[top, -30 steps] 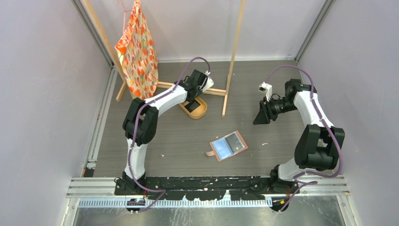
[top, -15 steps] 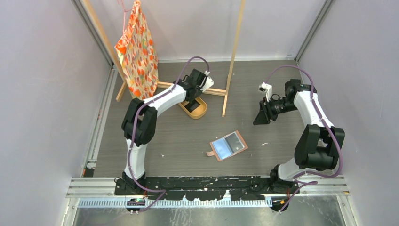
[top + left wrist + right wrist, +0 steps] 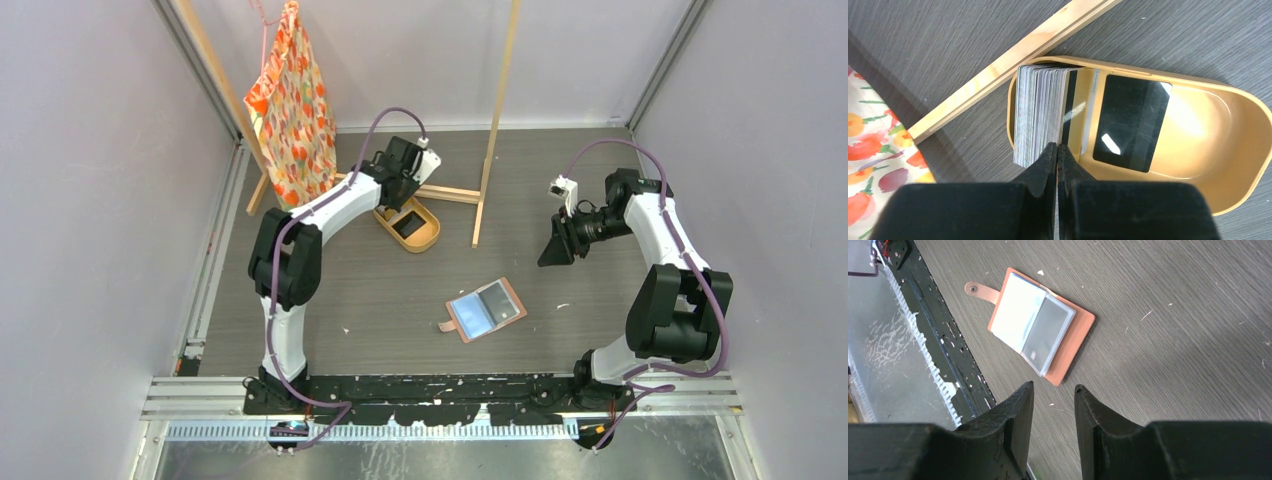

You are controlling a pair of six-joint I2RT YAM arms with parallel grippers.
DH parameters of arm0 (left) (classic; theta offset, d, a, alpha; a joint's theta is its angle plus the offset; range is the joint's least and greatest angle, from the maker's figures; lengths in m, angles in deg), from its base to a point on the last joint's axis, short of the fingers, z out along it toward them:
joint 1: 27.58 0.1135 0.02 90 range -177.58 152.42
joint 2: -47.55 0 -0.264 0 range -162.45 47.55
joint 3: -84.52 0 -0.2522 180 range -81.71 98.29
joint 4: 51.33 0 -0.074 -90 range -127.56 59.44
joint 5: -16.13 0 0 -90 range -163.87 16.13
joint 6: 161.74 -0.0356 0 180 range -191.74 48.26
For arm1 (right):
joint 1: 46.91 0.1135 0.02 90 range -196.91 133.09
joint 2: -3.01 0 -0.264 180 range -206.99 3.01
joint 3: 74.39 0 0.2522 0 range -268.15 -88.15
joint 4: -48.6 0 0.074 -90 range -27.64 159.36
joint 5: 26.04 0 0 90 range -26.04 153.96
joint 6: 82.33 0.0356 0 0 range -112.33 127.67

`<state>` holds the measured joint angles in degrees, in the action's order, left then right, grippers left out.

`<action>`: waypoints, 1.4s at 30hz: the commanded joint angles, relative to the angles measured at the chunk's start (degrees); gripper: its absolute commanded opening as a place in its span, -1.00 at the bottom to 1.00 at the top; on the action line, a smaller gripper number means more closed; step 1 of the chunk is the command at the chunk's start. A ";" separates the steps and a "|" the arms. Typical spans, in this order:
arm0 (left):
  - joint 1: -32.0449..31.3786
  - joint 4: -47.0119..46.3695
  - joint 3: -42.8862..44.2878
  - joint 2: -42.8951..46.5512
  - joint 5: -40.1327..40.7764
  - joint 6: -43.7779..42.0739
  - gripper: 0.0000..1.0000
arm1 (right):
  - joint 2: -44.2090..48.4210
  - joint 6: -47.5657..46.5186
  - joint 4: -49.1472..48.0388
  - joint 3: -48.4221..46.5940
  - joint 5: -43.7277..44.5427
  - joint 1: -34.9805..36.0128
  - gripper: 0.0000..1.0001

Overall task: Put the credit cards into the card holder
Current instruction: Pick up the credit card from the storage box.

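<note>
Left claw (image 3: 1056, 150): clenched, empty, above tray (image 3: 1238, 165)
Credit cards (image 3: 1040, 115): stacked on edge in tray
Right claw (image 3: 1053, 390): parted, empty, well apart from tray

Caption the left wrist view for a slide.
Left fingers, shut, at the near edge of the credit cards stacked upright in a tan tray; one black card lies flat beside them.

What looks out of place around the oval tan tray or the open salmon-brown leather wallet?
Most grey and silver plastic cards stand on edge, packed in the oval tan tray, but one black card lies flat on its floor. White specks dot the table near the salmon-brown leather wallet.
</note>
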<state>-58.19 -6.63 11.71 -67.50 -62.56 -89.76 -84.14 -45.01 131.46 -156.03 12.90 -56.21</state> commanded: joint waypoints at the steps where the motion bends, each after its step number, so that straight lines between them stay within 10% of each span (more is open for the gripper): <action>1: 0.99 0.39 1.97 2.15 -3.64 1.94 -0.99 | -0.14 -1.45 1.09 -1.27 -1.84 -0.19 -0.19; 19: 0.99 0.72 2.11 1.41 -3.66 0.87 -0.97 | -0.30 -1.81 1.39 -1.38 -2.01 -0.19 -0.19; 21: 0.87 0.45 1.79 1.57 -4.23 0.22 -0.85 | -0.45 -1.81 1.46 -1.36 -2.01 -0.19 -0.18; 27: 0.64 -2.07 0.36 -0.34 2.57 -2.82 0.38 | -0.91 -2.32 2.17 -1.63 -2.32 -0.19 -0.18; 42: 2.22 0.68 4.78 -6.94 4.37 -5.92 0.57 | -1.39 -3.20 3.11 -2.00 -3.15 -0.10 -0.18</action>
<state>-56.64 -5.99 14.93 -75.63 -59.76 -95.14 -85.54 -46.70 133.41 -156.07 11.63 -56.21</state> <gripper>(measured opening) 0.801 0.407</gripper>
